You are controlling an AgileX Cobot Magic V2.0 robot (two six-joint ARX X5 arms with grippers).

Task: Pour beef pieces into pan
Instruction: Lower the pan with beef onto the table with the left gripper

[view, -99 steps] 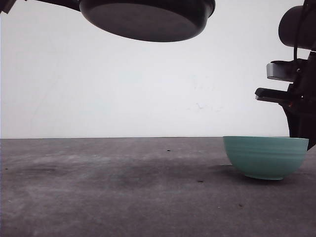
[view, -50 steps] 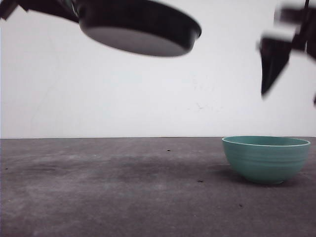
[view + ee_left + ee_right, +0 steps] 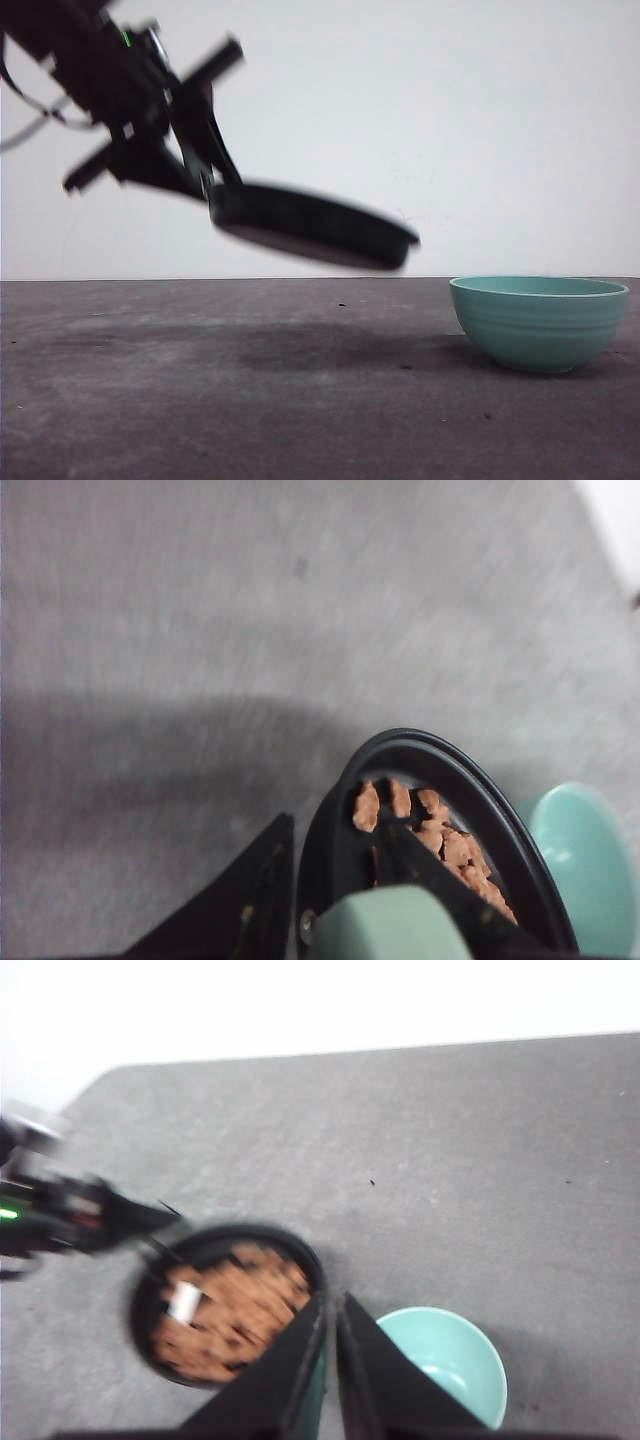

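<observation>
The left gripper [image 3: 205,165] is clamping the handle [image 3: 385,928] of the pan [image 3: 310,228], holding it tilted above the table [image 3: 200,400], left of the bowl [image 3: 538,322]. Beef pieces [image 3: 235,1305] are lying in the pan. The right gripper [image 3: 330,1360] is hanging overhead, fingers nearly together and empty

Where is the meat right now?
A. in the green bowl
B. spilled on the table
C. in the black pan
C: the right wrist view shows the beef pieces heaped inside the pan, while the bowl beside it looks empty.
</observation>
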